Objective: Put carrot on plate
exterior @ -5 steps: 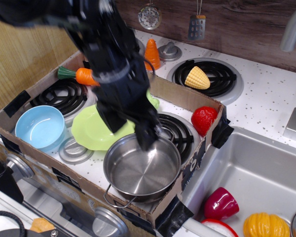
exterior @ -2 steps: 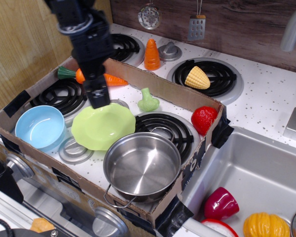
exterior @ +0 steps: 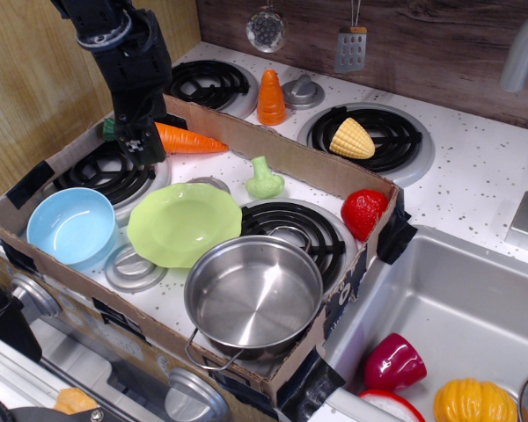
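Observation:
The long orange carrot (exterior: 192,139) lies along the cardboard box's back wall, with its green stem end (exterior: 109,129) to the left. My black gripper (exterior: 146,148) hangs straight down over the carrot's thick end and hides that part. Its jaws look open, one on each side of the carrot, which still rests on the box. The lime-green scalloped plate (exterior: 183,223) lies empty in the middle of the box, in front and to the right of the gripper.
A light blue bowl (exterior: 71,227) sits left of the plate and a steel pot (exterior: 253,295) in front right. A green broccoli toy (exterior: 265,179), a strawberry (exterior: 363,213), a stubby orange cone (exterior: 270,97) and corn (exterior: 352,138) are nearby. The sink (exterior: 440,308) is at right.
My arm has swung from above the pot, back and left across the plate, and now stands down over the carrot's thick end. The carrot, plate and pot have barely moved.

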Motion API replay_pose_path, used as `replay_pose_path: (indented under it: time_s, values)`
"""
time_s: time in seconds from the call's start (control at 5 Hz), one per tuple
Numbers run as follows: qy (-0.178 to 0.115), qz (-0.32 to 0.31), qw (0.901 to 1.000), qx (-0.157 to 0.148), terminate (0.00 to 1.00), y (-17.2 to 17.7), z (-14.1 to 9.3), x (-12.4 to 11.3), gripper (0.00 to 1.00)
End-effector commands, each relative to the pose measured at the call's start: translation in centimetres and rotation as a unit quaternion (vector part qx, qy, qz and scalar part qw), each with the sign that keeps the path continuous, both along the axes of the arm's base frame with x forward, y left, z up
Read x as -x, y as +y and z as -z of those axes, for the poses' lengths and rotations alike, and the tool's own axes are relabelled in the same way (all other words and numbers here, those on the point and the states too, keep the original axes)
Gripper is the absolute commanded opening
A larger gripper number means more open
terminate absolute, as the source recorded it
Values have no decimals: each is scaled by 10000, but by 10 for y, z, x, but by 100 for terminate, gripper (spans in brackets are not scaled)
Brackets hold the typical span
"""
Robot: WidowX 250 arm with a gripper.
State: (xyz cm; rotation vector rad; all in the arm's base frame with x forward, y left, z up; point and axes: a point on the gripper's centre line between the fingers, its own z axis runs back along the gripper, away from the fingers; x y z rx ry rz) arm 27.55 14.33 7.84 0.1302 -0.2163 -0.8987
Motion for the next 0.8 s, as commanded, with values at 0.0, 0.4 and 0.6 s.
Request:
replay_pose_path:
  time_s: [0.0, 0.4, 0.6]
  values:
    - [-334, 660, 9968, -288, 0, 18, -3, -37, 100]
    - [-536, 1001, 9930, -312, 0, 33, 18, -52, 100]
    - [-552, 1015, 9927, -345, 0, 42, 29, -54, 100]
